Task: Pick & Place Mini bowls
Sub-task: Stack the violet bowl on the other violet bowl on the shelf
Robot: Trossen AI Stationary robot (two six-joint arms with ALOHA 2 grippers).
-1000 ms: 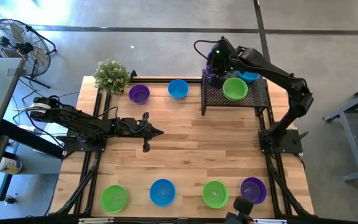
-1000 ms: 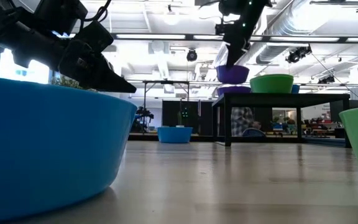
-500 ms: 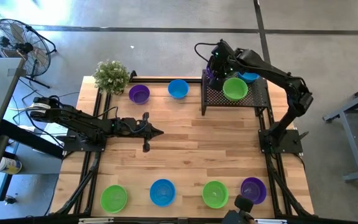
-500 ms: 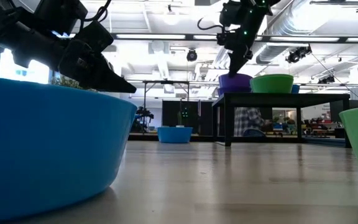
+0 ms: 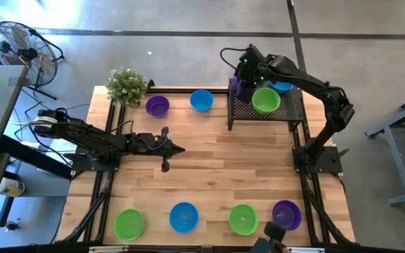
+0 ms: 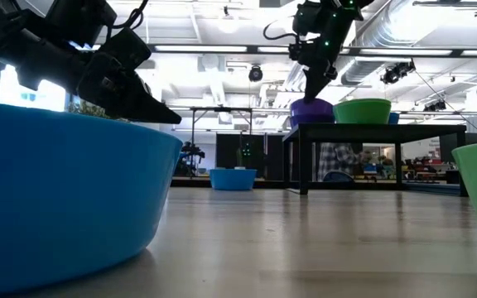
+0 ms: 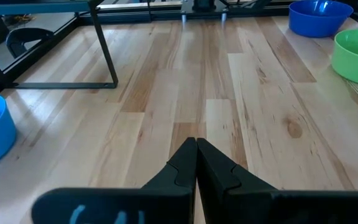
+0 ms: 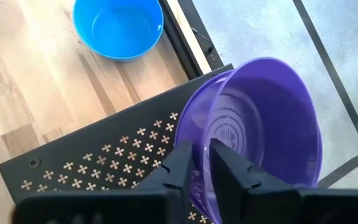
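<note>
A purple mini bowl (image 8: 260, 124) sits upright in another purple bowl on the far left corner of the black mesh tray (image 8: 104, 155). My right gripper (image 8: 202, 163) hangs over it, pointing steeply down, slightly open. One finger is inside the bowl and one outside, on either side of its wall. In the high view this gripper (image 5: 241, 79) is at the tray's (image 5: 287, 109) far left corner, beside a green bowl (image 5: 266, 100) and a blue bowl (image 5: 283, 86) on the tray. My left gripper (image 5: 181, 148) waits shut over the table's middle left, touching nothing. My right gripper stands astride the purple bowl's wall (image 8: 197, 146) at the rim, coming from above at a slant. A narrow gap shows between the fingers, and I cannot tell whether they touch the wall. The bowl rests in the other purple bowl.
On the table's far side stand a purple bowl (image 5: 157, 106), a blue bowl (image 5: 201, 100) and a potted plant (image 5: 126, 86). Along the near edge are a green (image 5: 129, 223), a blue (image 5: 183, 216), a green (image 5: 242, 218) and a purple bowl (image 5: 286, 214). Bare wood lies between.
My right gripper has come down a little with the purple bowl, which hung above another purple bowl on the tray and now sits in that bowl. In the last half second nothing has moved.
</note>
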